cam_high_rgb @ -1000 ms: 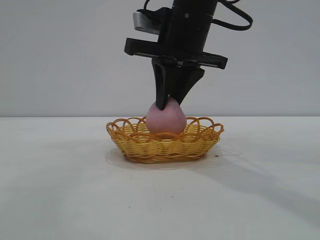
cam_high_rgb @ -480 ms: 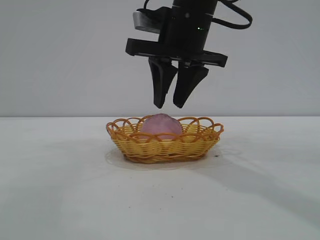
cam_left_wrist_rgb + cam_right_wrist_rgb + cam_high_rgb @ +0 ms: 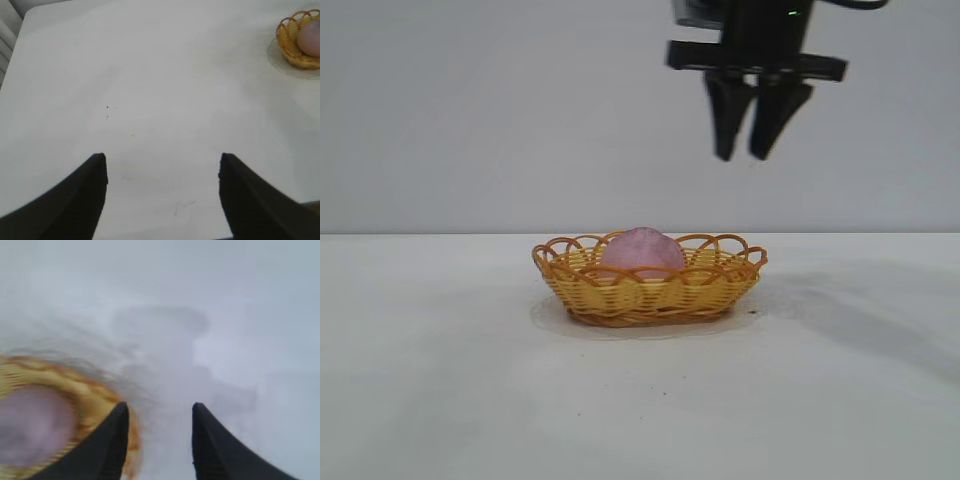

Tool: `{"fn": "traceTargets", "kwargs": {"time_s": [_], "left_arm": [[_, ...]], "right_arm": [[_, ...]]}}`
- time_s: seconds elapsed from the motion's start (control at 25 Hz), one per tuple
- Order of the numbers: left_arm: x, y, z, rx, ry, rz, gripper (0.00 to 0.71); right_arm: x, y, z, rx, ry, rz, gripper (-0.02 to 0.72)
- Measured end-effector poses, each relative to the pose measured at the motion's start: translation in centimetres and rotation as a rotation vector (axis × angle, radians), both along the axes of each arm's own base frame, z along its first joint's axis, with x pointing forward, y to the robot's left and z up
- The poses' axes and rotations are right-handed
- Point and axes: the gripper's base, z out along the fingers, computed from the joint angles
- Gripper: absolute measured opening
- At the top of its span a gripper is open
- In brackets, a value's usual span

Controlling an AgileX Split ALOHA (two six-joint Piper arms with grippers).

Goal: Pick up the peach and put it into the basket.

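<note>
The pink-mauve peach (image 3: pixel 641 251) lies inside the yellow wicker basket (image 3: pixel 650 290) with the orange looped rim, at the table's middle. My right gripper (image 3: pixel 742 157) hangs open and empty high above the basket's right end, clear of it. In the right wrist view the peach (image 3: pixel 30 425) and basket (image 3: pixel 95 395) show beside the fingertips (image 3: pixel 122 412). My left gripper (image 3: pixel 162 160) is open and empty over bare table, far from the basket (image 3: pixel 295 47) and peach (image 3: pixel 310 39); it does not show in the exterior view.
The white table (image 3: pixel 440 380) spreads flat around the basket, with a plain grey wall behind. In the left wrist view a table edge (image 3: pixel 20 30) runs along one side.
The right gripper let go of the peach, which settled lower into the basket. The gripper then rose and moved to the right, away from the basket.
</note>
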Motion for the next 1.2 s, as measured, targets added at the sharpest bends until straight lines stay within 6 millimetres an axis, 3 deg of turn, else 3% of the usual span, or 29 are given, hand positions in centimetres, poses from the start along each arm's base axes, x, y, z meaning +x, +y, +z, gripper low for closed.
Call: {"fn": "traceTargets", "kwargs": {"time_s": [0.08, 0.2, 0.28, 0.64, 0.84, 1.2], "left_arm": [[0.0, 0.0, 0.0, 0.000, 0.000, 0.000, 0.423], [0.0, 0.0, 0.0, 0.000, 0.000, 0.000, 0.423], [0.0, 0.0, 0.0, 0.000, 0.000, 0.000, 0.423], [0.0, 0.0, 0.0, 0.000, 0.000, 0.000, 0.423], [0.0, 0.0, 0.0, 0.000, 0.000, 0.000, 0.423], [0.0, 0.0, 0.0, 0.000, 0.000, 0.000, 0.423]], "right_arm": [[0.7, -2.3, 0.0, -0.016, 0.011, -0.049, 0.293], [1.4, -5.4, 0.0, -0.023, 0.020, -0.119, 0.444], [1.7, -7.2, 0.0, -0.027, 0.030, -0.158, 0.496], [1.7, -15.1, -0.2, -0.022, 0.128, -0.349, 0.505], [1.0, -16.5, 1.3, 0.002, 0.132, -0.387, 0.505], [-3.4, -16.3, 8.6, 0.036, 0.023, -0.384, 0.505]]}}
